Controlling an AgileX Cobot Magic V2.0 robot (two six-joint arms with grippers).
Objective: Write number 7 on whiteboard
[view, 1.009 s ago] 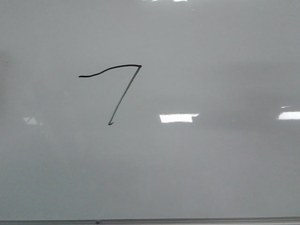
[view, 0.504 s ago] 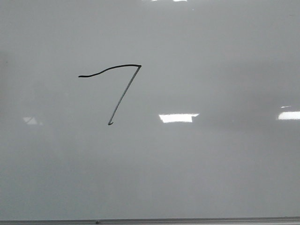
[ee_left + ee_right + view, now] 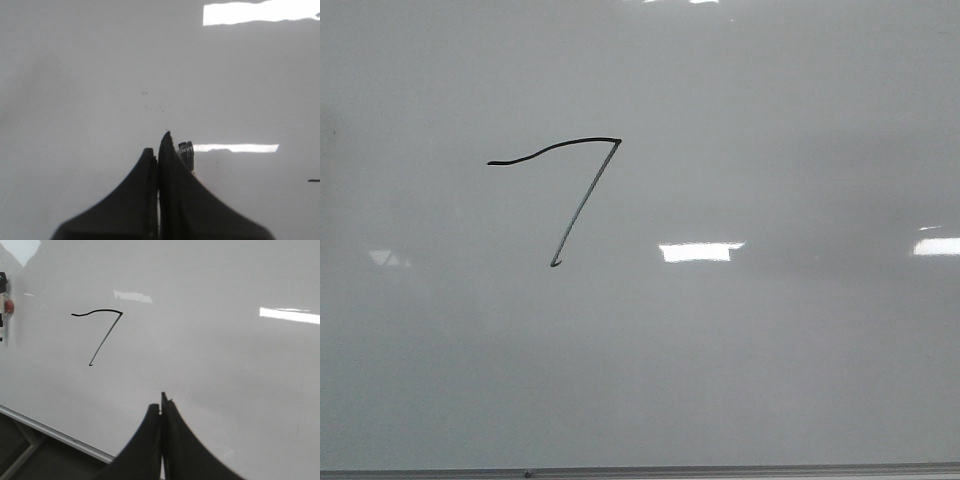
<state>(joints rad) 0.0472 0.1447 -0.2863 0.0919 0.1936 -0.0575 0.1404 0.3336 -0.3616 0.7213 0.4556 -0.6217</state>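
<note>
The number 7 (image 3: 575,185) is drawn in thin black marker on the whiteboard (image 3: 770,350), with a wavy top line and a fainter slanted line that ends in a tiny hook. The right gripper (image 3: 161,412) has its dark fingers (image 3: 172,440) pressed together with nothing between them, and the 7 sits well away from their tips, off to one side on the board. The left gripper (image 3: 157,150) also has its fingers (image 3: 175,190) together, and a small dark thing with white letters (image 3: 186,151) peeks out just beside one fingertip, but I cannot tell what it is.
</note>
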